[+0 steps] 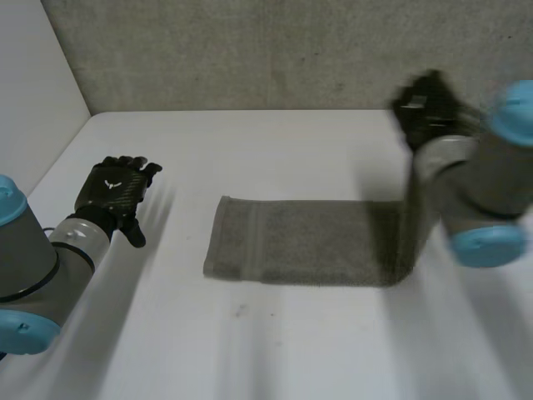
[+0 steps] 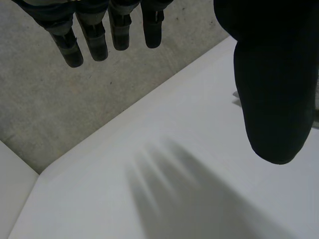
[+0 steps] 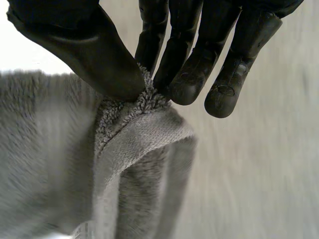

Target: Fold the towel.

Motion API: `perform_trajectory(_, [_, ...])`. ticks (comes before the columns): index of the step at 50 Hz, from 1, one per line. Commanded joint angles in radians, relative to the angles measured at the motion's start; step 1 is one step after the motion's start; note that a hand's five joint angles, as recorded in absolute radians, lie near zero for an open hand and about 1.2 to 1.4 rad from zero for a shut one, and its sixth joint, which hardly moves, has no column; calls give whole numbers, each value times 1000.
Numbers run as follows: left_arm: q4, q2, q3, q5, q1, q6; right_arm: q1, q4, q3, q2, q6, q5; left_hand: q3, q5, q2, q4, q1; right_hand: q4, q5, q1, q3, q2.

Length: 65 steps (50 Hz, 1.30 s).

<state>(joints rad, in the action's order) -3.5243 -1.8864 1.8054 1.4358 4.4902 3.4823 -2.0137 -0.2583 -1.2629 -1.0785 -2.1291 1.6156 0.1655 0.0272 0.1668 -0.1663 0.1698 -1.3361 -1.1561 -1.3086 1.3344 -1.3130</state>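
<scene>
The grey terry towel (image 1: pixel 300 242) is lying as a long strip across the middle of the white table (image 1: pixel 250 350), with its right end rising off the surface. The right hand (image 3: pixel 189 50) is pinching that raised edge between thumb and fingers. The left hand (image 1: pixel 112 196) is hovering at the left, fingers straight and holding nothing, well apart from the towel.

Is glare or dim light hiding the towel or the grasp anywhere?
Head view: the table is evenly lit, no glare; the towel stands out clearly. Right wrist view: light reaches the right hand pinching the towel's edge. Left wrist view: left hand open over matte white table, no glare.
</scene>
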Motion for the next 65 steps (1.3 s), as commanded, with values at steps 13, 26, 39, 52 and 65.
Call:
perform_trajectory(13, [-7,0,8,0,-11,0,-425,-9,-102,196,-29,-158,10,-26,9,-9,6,250,245,222,-248,227])
perform_trajectory(26, [-16,-5,8,0,-17,-2,-171,7,-349,-110,-359,-152,10,-26,9,-9,6,1162,1156,1134,-1160,1138])
perform_trajectory(39, [-18,-13,8,0,-29,-2,19,53,-461,5,-405,-151,10,-26,8,-9,6,772,766,744,-770,749])
perform_trajectory(52, [-16,21,-12,6,-74,-5,-66,53,-256,-21,-246,-83,9,-27,8,-8,5,-60,-66,-88,62,-83])
perform_trajectory(65, [-10,112,-122,15,-100,-135,-450,197,66,265,201,-201,9,-27,8,-8,5,-60,-66,-88,62,-83])
